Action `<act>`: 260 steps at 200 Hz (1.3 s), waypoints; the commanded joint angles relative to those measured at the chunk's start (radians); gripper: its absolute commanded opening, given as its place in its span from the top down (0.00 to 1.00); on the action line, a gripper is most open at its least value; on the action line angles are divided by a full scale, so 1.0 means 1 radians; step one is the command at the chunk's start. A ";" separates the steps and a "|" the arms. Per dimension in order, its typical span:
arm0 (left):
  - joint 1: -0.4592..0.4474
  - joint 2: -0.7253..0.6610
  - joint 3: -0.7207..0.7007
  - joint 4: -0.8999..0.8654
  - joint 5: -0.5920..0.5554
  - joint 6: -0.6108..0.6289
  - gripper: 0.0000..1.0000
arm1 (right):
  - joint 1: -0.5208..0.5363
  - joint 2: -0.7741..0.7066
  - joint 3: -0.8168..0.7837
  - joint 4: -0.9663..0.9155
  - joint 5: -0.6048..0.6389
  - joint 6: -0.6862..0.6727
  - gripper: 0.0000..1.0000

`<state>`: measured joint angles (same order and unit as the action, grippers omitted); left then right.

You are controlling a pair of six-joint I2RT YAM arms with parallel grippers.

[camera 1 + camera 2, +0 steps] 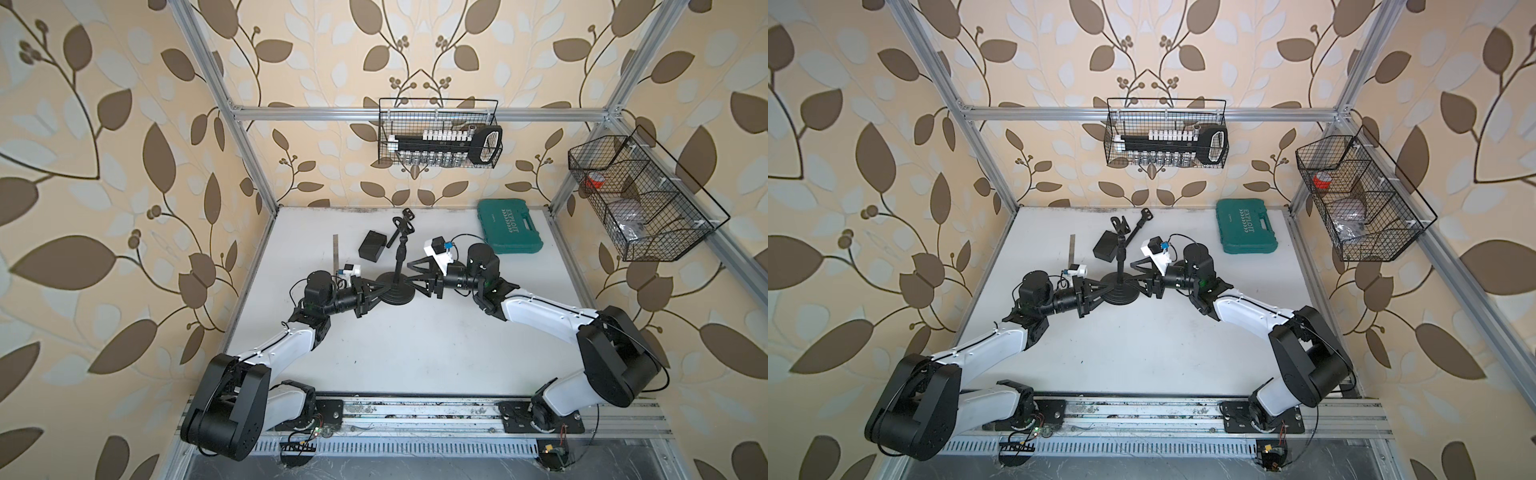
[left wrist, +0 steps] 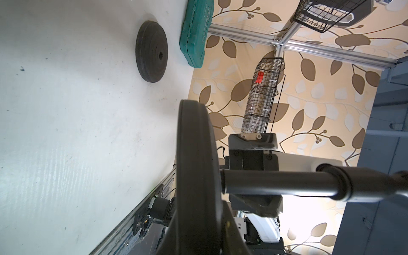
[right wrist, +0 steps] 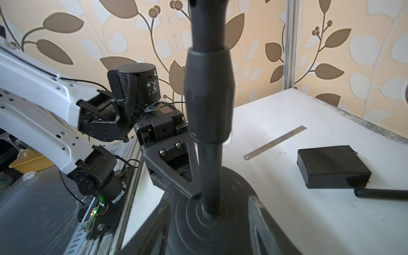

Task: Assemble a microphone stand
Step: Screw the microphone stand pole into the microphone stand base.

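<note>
Left hand (image 1: 379,290) pinches base (image 1: 398,297); right hand (image 1: 417,277) straddles pole (image 1: 401,253).

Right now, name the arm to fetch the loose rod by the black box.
Probably right: the right gripper is open and empty, while the left gripper is shut on the base, steadying it.

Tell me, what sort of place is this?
Probably a robot test booth: an aluminium frame encloses a white table, two robot arms sit on a rail, and wire baskets hold tools.
</note>
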<state>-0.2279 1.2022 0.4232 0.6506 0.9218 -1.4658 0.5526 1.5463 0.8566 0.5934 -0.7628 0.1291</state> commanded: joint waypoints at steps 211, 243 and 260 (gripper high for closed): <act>0.004 -0.018 0.055 0.104 0.039 0.012 1.00 | 0.066 0.145 -0.011 0.263 0.063 0.093 1.00; 0.004 -0.018 0.055 0.141 0.025 -0.013 1.00 | 0.145 0.079 -0.090 0.213 0.308 0.048 1.00; 0.004 -0.017 0.058 0.165 0.019 -0.023 1.00 | 0.205 0.051 -0.115 0.167 0.483 0.056 1.00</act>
<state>-0.2276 1.2064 0.4320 0.6384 0.9390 -1.4677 0.6765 1.6344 0.7925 0.8375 -0.5331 0.1963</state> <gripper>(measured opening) 0.203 0.169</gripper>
